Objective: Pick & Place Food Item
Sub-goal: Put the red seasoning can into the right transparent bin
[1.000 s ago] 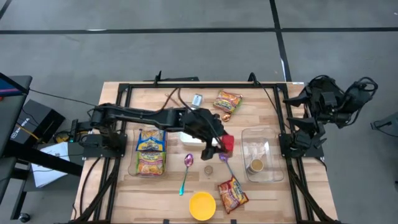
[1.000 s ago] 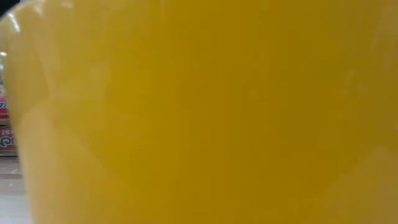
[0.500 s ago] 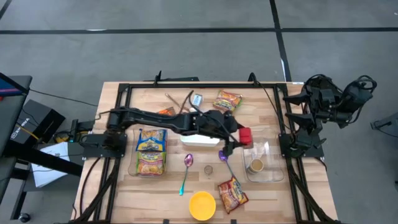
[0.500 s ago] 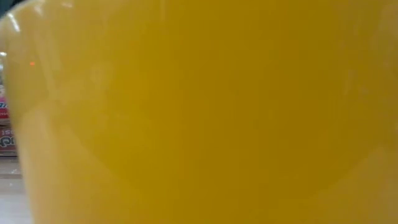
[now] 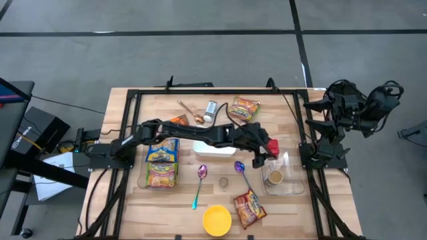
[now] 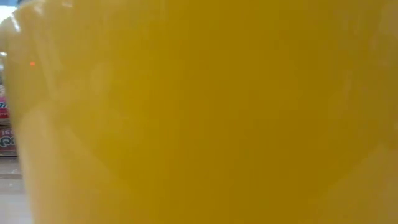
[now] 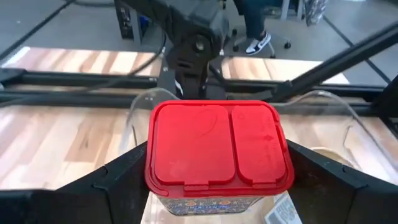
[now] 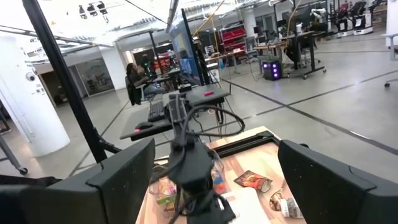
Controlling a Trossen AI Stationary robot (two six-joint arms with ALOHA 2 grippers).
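A small container with a red lid (image 5: 270, 145) is in my left gripper (image 5: 265, 149), which is shut on it. The left arm reaches across the table to the left wall of a clear plastic bin (image 5: 292, 148). In the left wrist view the red lid (image 7: 217, 149) sits between my two dark fingers, with the bin's rim (image 7: 144, 98) just behind it. A round can (image 5: 273, 177) stands inside the bin. My right gripper (image 8: 224, 186) is open and empty, folded back at the table's right edge (image 5: 333, 127). My left gripper pinches the container between its two fingers on two opposite sides, at the lid's rim (image 7: 149, 177) and just below it. The fingers (image 7: 118, 183) come from the table's left side. The container is lifted clear of the table, lid up.
Two noodle packets (image 5: 162, 163) lie at the left. Snack packets lie at the far side (image 5: 245, 107) and the near side (image 5: 249, 208). Two purple spoons (image 5: 200, 183) (image 5: 241, 172), a white block (image 5: 212, 148) and a small can (image 5: 211, 107) lie between. A yellow bowl (image 5: 217, 220) fills the low view (image 6: 199, 112).
My left gripper has gone toward the table's right edge with the red-lidded container, from beside the white block to the clear bin's left wall. The arm has stretched out. The container stays lifted with its lid up.
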